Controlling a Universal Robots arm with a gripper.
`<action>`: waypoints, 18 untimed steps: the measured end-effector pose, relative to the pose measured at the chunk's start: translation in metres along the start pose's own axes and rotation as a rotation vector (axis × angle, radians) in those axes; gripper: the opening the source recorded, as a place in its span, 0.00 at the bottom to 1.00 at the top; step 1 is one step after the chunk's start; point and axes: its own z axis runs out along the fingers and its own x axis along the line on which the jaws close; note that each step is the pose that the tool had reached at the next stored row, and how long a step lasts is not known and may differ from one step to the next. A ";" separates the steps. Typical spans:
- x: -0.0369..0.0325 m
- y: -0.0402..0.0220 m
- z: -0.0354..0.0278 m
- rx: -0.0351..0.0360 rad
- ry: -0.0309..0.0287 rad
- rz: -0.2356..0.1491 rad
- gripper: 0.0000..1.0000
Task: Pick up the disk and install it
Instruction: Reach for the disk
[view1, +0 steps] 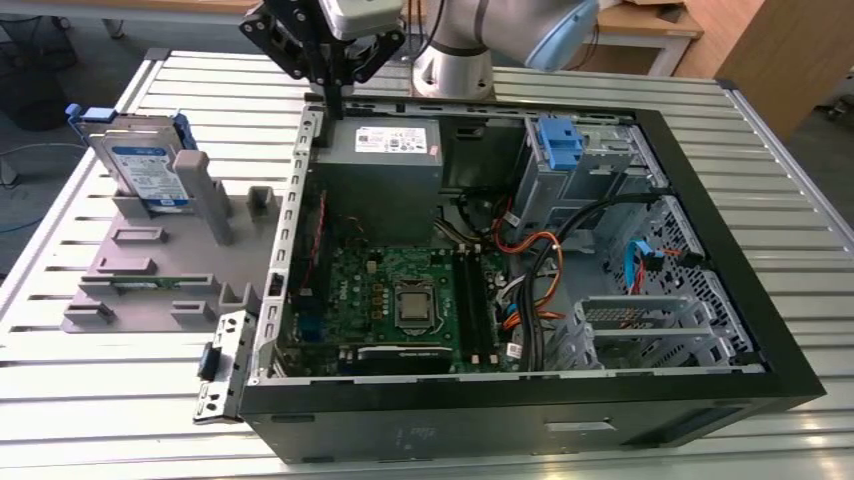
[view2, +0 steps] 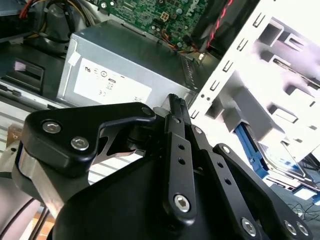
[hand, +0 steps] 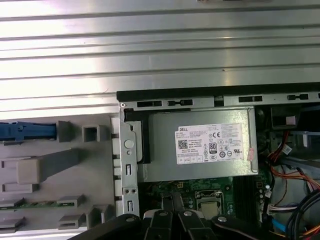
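The disk (view1: 143, 165) stands upright in a grey holder (view1: 147, 275) on the exterior view's left, silver with a white-and-blue label and blue rails along its edges. In the second wrist view the disk (view2: 282, 167) lies off to one side past the case wall. In the first wrist view its blue rail (hand: 25, 131) shows edge-on. My gripper (view1: 331, 100) hangs above the back left corner of the open computer case (view1: 534, 385), well apart from the disk. Its fingers are shut together with nothing between them, as the gripper (view2: 176, 102) shows close up and the gripper (hand: 173, 202) shows from above.
A grey power-supply box (view1: 387, 150) with a white sticker sits in the case just under the gripper. A bare blue clip (view1: 561, 145) tops the drive cage at the back. Motherboard (view1: 400, 300) and orange cables (view1: 534, 260) fill the case floor. The slatted metal table (view1: 120, 390) surrounds everything.
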 end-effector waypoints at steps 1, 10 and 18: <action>0.0019 -0.0001 -0.0001 0.0001 0.0000 0.000 0.11; 0.0087 -0.0007 -0.0002 0.0000 0.0000 0.000 0.11; 0.0122 -0.0009 -0.0002 0.0000 0.0000 0.000 0.11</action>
